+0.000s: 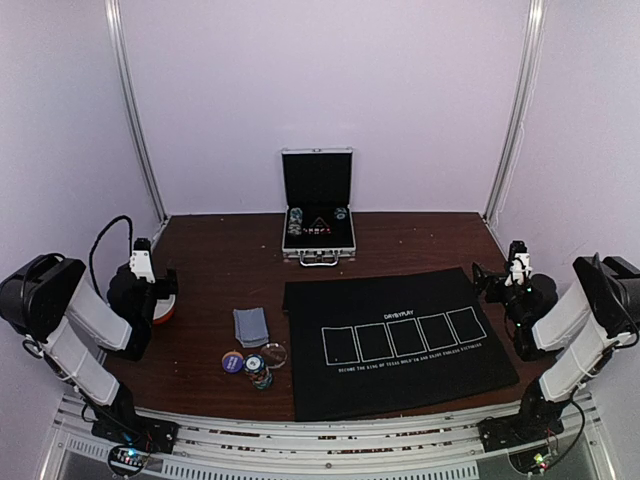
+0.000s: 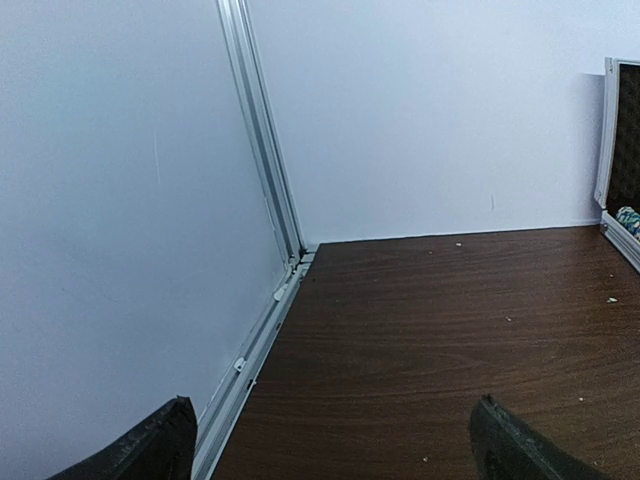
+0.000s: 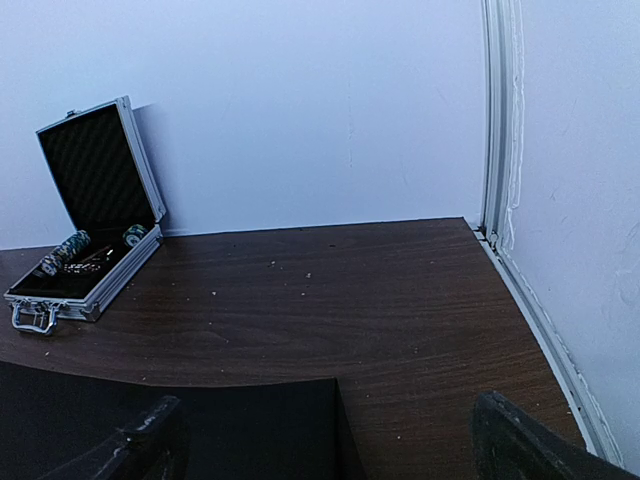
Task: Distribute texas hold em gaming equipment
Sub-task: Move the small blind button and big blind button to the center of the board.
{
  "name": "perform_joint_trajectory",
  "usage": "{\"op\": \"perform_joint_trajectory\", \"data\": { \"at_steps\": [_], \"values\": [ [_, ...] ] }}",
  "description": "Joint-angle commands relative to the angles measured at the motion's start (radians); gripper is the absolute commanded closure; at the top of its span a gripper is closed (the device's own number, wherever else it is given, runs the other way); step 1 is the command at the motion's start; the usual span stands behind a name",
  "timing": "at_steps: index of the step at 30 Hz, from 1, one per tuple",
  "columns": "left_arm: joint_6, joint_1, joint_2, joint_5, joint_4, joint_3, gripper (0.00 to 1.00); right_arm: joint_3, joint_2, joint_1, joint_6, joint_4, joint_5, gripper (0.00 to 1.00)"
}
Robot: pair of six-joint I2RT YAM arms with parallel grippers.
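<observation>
A small pile of grey-blue playing cards (image 1: pixel 251 326) lies on the wood, left of the black mat (image 1: pixel 400 340). Near them sit a purple button disc (image 1: pixel 232 361), a silver-grey disc (image 1: pixel 273 352) and a short stack of poker chips (image 1: pixel 258 371). More chips (image 3: pixel 65 250) lie in the open silver case (image 1: pixel 318 215) at the back. My left gripper (image 1: pixel 150 270) (image 2: pixel 332 420) hovers open at the left, facing the back-left corner, with only bare wood between its fingers. My right gripper (image 1: pixel 485 278) (image 3: pixel 330 410) stands open over the mat's far right corner (image 3: pixel 330 385).
A red-and-white round thing (image 1: pixel 165 308) sits right beside the left arm. White walls with aluminium rails (image 2: pixel 262 170) (image 3: pixel 497 120) close in the table on three sides. The case's raised lid (image 3: pixel 98 165) stands upright at the back centre.
</observation>
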State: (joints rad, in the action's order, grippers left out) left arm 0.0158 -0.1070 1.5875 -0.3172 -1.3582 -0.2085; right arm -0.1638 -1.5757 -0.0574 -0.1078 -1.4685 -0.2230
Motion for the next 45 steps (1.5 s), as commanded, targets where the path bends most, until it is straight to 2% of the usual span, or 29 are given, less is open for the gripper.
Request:
{"op": "perform_joint_trajectory", "data": {
  "at_steps": [1,8,11,13,15,18,25,29,34,37,41,45],
  "values": [
    [-0.009,0.008,-0.014,0.007,-0.027,-0.013,0.02,-0.023,0.003,0.003,0.009,0.019,0.000,0.00],
    [-0.010,0.008,-0.015,0.010,-0.022,-0.015,0.02,-0.004,0.007,0.004,-0.006,-0.026,0.013,0.00],
    [0.008,0.008,-0.050,0.036,0.045,-0.041,0.02,0.021,0.088,-0.001,-0.037,0.001,0.090,0.00],
    [-0.011,-0.001,-0.121,-0.038,0.238,-0.124,0.02,0.019,0.199,-0.007,-0.047,0.097,0.109,0.00],
    [-0.055,-0.002,-0.174,-0.149,0.472,-0.237,0.02,-0.023,0.332,-0.013,-0.106,0.267,0.140,0.00],
    [-0.060,-0.025,-0.235,-0.219,0.624,-0.353,0.02,-0.157,0.463,-0.022,-0.176,0.506,0.124,0.00],
    [-0.164,-0.225,-0.244,-0.273,1.188,-0.718,0.02,-0.415,0.511,-0.022,-0.358,0.696,-0.119,0.00],
    [-0.263,-0.287,-0.216,-0.155,1.498,-0.855,0.02,-0.556,0.484,-0.003,-0.432,0.849,-0.225,0.00],
    [-0.338,-0.304,-0.264,-0.032,1.741,-0.888,0.02,-0.725,0.455,0.128,-0.311,1.217,-0.135,0.00],
    [-0.396,-0.358,-0.279,0.021,1.904,-0.899,0.02,-0.795,0.427,0.240,-0.227,1.373,-0.036,0.00],
    [-0.449,-0.438,-0.285,0.028,2.091,-0.894,0.02,-0.837,0.388,0.349,-0.176,1.441,0.018,0.00],
    [-0.508,-0.452,-0.307,0.120,2.146,-0.796,0.06,-0.840,0.371,0.386,-0.182,1.430,0.021,0.00]
  ]
}}
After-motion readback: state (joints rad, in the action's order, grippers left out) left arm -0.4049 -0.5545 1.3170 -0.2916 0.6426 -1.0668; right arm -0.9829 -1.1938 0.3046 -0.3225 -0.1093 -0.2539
